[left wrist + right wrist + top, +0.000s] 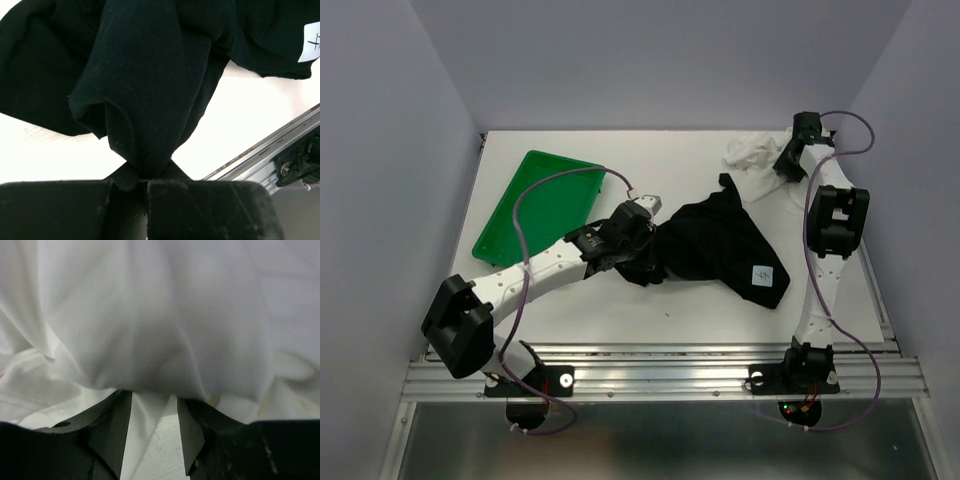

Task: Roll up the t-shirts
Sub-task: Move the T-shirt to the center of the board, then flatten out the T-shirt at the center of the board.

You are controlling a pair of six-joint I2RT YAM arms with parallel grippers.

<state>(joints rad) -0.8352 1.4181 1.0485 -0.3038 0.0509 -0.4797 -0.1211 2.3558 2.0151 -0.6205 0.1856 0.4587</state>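
Left gripper (147, 181) pressed together, pinching a fold of the black t-shirt (145, 90), crumpled in the middle of the desk (620, 310). Right gripper (152, 405) partly spread, jaws astride a fold of the white t-shirt (150, 315), bunched at the far right corner.

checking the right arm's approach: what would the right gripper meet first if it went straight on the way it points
The white t-shirt: its bunched cloth lies directly ahead of the right gripper, already at the parted fingertips, so contact would be almost immediate.

table (620, 310), tray (535, 205), black t-shirt (720, 245), white t-shirt (752, 160)
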